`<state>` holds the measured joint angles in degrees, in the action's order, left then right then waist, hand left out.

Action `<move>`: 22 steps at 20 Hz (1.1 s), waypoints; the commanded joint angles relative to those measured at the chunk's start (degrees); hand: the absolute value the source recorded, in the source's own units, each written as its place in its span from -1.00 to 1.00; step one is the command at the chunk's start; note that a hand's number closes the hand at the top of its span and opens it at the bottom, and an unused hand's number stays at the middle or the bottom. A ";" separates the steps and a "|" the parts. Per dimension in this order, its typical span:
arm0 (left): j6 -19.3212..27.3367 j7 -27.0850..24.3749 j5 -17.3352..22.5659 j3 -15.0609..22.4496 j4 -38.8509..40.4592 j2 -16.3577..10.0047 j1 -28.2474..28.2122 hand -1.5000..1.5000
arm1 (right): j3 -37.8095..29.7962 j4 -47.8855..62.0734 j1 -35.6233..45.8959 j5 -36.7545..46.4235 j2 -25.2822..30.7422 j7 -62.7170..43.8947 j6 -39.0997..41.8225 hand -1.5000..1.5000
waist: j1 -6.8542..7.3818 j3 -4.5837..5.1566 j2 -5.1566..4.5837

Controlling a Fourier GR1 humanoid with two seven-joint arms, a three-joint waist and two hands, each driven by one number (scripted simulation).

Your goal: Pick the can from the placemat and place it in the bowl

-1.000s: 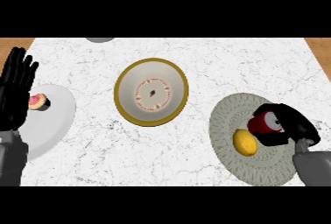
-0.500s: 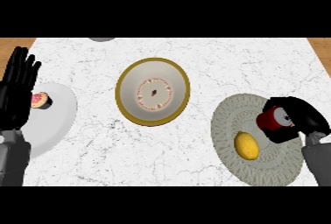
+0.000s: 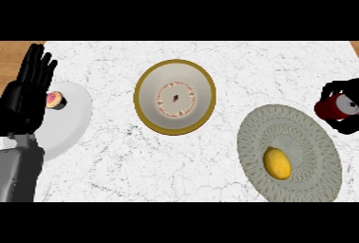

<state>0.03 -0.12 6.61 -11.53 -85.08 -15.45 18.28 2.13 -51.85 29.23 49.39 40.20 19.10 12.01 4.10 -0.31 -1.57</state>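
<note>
White marble counter [image 3: 231, 61]: veined in grey, filling the view; brown wood at the upper left corner.
Gold-rimmed round bowl [image 3: 155, 80]: at the counter's middle, standing alone; pale inside, with a speckled ring and a dark spot at the centre.
Grey-green woven round placemat [image 3: 308, 137]: right of the bowl and lower in the view, apart from it.
Yellow lemon [image 3: 277, 163]: lying on the placemat, towards its lower half.
Red can with silver top [image 3: 335, 107]: off the placemat, just beyond its upper right rim, near the view's right edge; height above the counter not clear from this angle.
Black right hand [image 3: 341, 87]: at the right edge, fingers and thumb curled round the can from above and below.
Black left hand [image 3: 28, 95]: at the left edge, resting, fingers straight and pointing up, holding nothing.
Plain white plate [image 3: 73, 123]: beside the left hand, partly hidden by it.
Small pink-and-brown round morsel [image 3: 54, 99]: on the plate's upper part, possibly a doughnut.
</note>
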 commanded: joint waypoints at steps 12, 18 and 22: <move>-0.36 0.29 0.29 -1.81 1.24 -1.45 -0.92 0.00 | -9.05 18.44 24.19 -6.59 3.04 24.36 0.20 1.00 | -2.23 0.24 1.07; 0.24 -1.15 -0.07 -1.90 0.10 -0.53 -3.46 0.00 | -11.86 14.81 31.64 -14.40 -0.68 19.30 16.28 1.00 | -3.41 0.39 1.92; 0.88 1.04 -0.24 -2.13 0.70 -1.17 -1.37 0.00 | -10.88 11.47 36.17 -16.13 -6.68 11.15 19.78 1.00 | -3.96 0.39 1.92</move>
<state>-0.04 0.16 6.87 -13.89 -84.32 -17.07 16.61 -8.87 -37.52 61.03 35.75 37.89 35.64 25.88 0.74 0.04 0.12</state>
